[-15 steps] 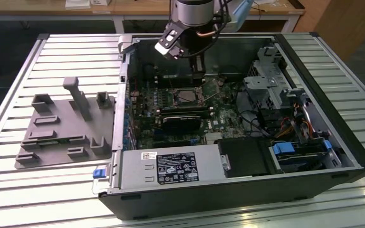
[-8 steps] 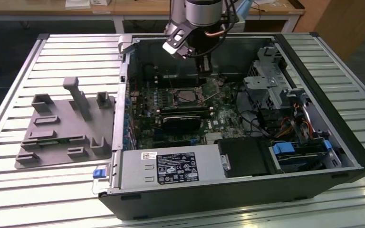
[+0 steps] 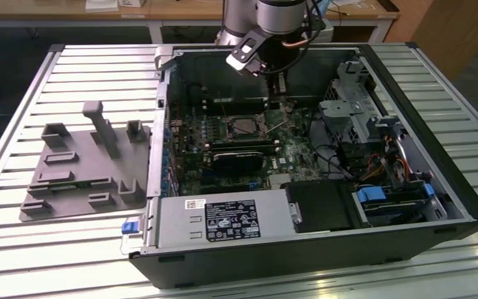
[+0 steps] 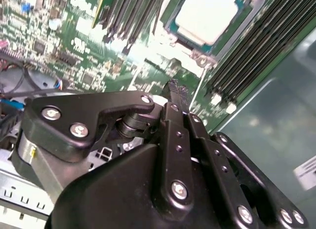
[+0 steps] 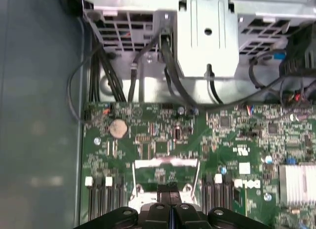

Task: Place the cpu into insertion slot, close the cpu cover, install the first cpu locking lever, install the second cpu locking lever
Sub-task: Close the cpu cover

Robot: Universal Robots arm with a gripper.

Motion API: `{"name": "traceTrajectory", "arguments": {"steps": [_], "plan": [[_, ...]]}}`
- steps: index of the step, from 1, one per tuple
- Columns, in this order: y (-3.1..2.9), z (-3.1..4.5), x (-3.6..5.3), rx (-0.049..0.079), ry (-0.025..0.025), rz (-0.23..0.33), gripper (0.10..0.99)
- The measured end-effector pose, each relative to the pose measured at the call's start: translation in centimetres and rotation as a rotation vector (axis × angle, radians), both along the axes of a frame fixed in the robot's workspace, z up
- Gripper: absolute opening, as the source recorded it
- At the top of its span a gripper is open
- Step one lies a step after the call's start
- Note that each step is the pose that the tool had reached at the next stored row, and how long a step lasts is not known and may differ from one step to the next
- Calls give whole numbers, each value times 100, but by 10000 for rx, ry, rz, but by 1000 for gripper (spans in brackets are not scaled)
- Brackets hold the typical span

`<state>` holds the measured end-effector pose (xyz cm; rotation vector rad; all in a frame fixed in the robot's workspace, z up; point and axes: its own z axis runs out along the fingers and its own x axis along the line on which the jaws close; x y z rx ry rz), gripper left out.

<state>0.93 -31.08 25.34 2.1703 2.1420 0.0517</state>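
Observation:
The cpu (image 4: pixel 206 13), with a pale grey metal top, lies flat in the insertion slot (image 3: pixel 244 127) on the green board inside the open computer case. The silvery cpu cover (image 4: pixel 171 27) frames it and appears to lie down over it. My gripper (image 3: pixel 280 103) reaches down into the case just to the exterior view's right of the socket. Its black fingertips (image 4: pixel 174 91) are pressed together with nothing between them, a little above the board. A thin metal locking lever (image 4: pixel 196 93) runs right beside the fingertips, sticking up at an angle (image 3: pixel 284 122). In the first wrist view the closed gripper (image 5: pixel 168 189) hovers over the silvery frame (image 5: pixel 165 163).
A grey fixture plate (image 3: pixel 81 168) lies on the slatted table at the exterior view's left. Inside the case are a black card (image 3: pixel 239 163), the power supply (image 3: pixel 222 221), a metal drive cage (image 3: pixel 351 112) with cables (image 5: pixel 148 56), and memory slots (image 4: pixel 247 56) beside the socket.

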Motion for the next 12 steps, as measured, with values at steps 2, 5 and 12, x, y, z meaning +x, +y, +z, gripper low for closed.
{"name": "traceTrajectory", "arguments": {"steps": [2, 5, 12], "plan": [[0, 0, 55, 1, 7, 1, 102], [0, -1, 140, 2, 13, 0, 102], [0, -1, 323, 3, 26, -12, 102]]}}
